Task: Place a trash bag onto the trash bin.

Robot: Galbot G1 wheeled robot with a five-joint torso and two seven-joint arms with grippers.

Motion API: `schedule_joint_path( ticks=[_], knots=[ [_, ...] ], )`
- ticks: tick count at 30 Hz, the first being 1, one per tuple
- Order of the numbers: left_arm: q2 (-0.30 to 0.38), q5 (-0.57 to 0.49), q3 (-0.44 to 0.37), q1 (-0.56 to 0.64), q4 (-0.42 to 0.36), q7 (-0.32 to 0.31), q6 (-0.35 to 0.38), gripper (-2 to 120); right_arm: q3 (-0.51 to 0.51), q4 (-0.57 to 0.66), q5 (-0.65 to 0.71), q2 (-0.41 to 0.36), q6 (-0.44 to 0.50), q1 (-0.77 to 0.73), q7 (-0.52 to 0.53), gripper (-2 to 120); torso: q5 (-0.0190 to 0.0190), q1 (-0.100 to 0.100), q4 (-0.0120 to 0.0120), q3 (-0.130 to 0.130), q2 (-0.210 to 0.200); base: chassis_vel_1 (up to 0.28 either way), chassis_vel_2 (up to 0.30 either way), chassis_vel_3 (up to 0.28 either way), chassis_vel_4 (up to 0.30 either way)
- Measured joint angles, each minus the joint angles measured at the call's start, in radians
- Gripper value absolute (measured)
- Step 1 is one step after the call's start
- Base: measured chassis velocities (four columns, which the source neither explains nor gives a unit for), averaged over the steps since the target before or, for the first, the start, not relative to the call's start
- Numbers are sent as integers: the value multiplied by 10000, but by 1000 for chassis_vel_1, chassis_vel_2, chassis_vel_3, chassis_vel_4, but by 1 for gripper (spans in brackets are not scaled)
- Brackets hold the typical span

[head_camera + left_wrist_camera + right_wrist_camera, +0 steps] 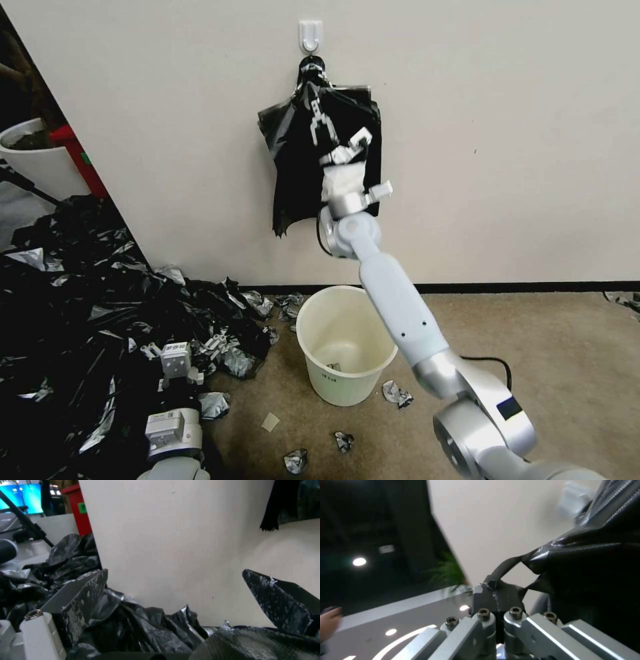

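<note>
Right gripper [312, 110] raised at wall hook [311, 35], clamped on trash bag [293, 153] strip. Left gripper [175, 360] low over black plastic heap [73, 300], fingers apart. Trash bin [343, 347] on floor below.

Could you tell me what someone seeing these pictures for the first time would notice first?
The right gripper reaches high up the wall, its fingers shut on a strip of the black bags hanging from a white hook. Below stands the bin, open and unlined, on the carpet. To the robot's left spreads a big heap of black plastic, with the left gripper low over it, fingers open.
</note>
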Motion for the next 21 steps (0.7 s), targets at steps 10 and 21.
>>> schedule_joint_path(
  ticks=[10,21],
  knots=[
    [190,-49,-6,-245,397,-47,-70,100,392,68,-460,-655,-1279,-1285,-3830,0,1,0,-1,0,-1,0,0,0,0],
    [330,-107,50,-494,698,-89,-73,100,473,683,-1630,-1362,-1862,-2733,-5490,0,1,0,-1,0,0,0,0,0,0]
  ],
)
